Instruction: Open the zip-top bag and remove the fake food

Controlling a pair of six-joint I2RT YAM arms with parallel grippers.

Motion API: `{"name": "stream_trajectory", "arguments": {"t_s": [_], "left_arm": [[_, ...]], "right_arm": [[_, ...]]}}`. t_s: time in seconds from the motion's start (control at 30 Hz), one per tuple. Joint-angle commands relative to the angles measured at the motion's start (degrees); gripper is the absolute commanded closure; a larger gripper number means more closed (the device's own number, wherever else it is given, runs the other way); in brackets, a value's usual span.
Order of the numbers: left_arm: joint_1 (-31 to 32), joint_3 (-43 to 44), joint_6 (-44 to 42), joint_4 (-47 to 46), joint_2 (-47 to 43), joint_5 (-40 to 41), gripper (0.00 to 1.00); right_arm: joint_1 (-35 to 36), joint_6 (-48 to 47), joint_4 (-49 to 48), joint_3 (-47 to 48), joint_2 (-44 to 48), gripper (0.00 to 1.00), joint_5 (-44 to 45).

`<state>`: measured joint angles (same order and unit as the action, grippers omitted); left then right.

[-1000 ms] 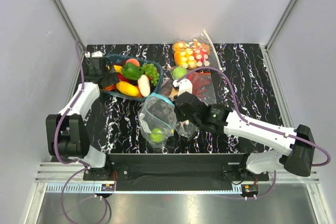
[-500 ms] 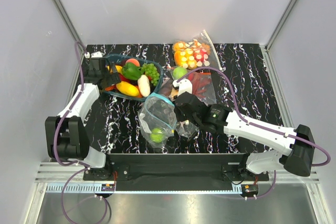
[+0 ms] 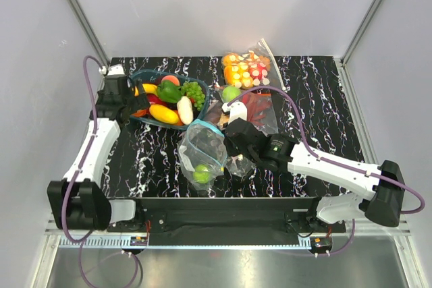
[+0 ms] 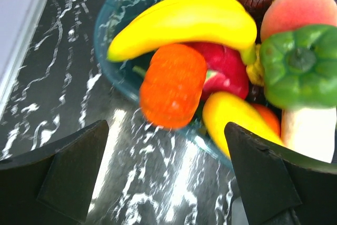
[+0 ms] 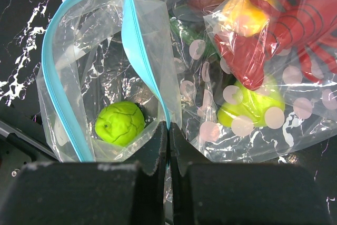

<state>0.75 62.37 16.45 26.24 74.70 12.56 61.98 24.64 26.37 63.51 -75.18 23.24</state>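
Bag rim pinched by right hand.

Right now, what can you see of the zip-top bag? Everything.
The zip-top bag is small, clear, crinkly plastic with a teal-blue zipper strip around its mouth, which gapes open. One green fruit lies inside, at the bottom. The bag sits near the table's front edge. The right end effector is shut on its rim, and a dotted clear bag lies right beside it.

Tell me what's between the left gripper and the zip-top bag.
Top view: the fruit basket sits between the left gripper and the zip-top bag, then a short strip of bare table.
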Motion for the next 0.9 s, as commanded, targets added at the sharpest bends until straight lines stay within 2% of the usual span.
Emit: {"name": "stream_trajectory", "arguments": {"t_s": [0.0, 0.1, 0.2, 0.3, 0.33, 0.4, 0.5, 0.6, 0.73, 0.87], "left_arm": [[0.21, -0.14, -2.64, 3.81, -5.95, 1.94, 0.01], [0.74, 0.12, -4.4, 6.71, -11.49, 0.37, 0.01], [3.98, 2.14, -5.46, 11.27, -15.8, 0.36, 0.03], [12.32, 4.86, -5.03, 15.41, -18.26, 2.55, 0.05], [18.0, 5.48, -4.24, 15.94, -18.62, 2.56, 0.05], [23.65, 6.62, -2.92, 15.95, -19.5, 1.08, 0.07], [36.11, 7.59, -0.63, 14.19, -18.02, 1.41, 0.09], [43.68, 9.87, 0.51, 14.28, -13.55, 2.82, 0.12], [50.56, 12.25, 0.08, 13.75, -7.39, 0.72, 0.13], [52.16, 11.81, 0.51, 13.84, -5.96, 0.27, 0.17]], "right_arm": [[-0.1, -0.3, -1.06, 1.01, 0.91, 0.95, 0.4], [-0.01, -0.39, -0.88, 1.1, 1.17, 0.95, 0.48], [-0.01, -0.82, -0.71, 1.27, 1.35, 0.95, 0.75], [-0.1, -1.26, -0.27, 1.97, 0.82, 0.94, 1.28], [-0.01, -1.26, -0.27, 2.23, 0.47, 0.94, 1.45], [-0.1, -1.44, -0.27, 2.5, 0.38, 0.94, 1.28], [-0.01, -1.09, -0.53, 2.59, 0.29, 0.94, 1.19], [-0.19, -0.74, -0.44, 2.33, 0.38, 0.94, 1.01], [-0.1, -0.39, -0.18, 2.06, 0.91, 0.95, 1.27], [-0.1, -0.12, 0.52, 1.71, 2.05, 0.94, 2.15]]}}
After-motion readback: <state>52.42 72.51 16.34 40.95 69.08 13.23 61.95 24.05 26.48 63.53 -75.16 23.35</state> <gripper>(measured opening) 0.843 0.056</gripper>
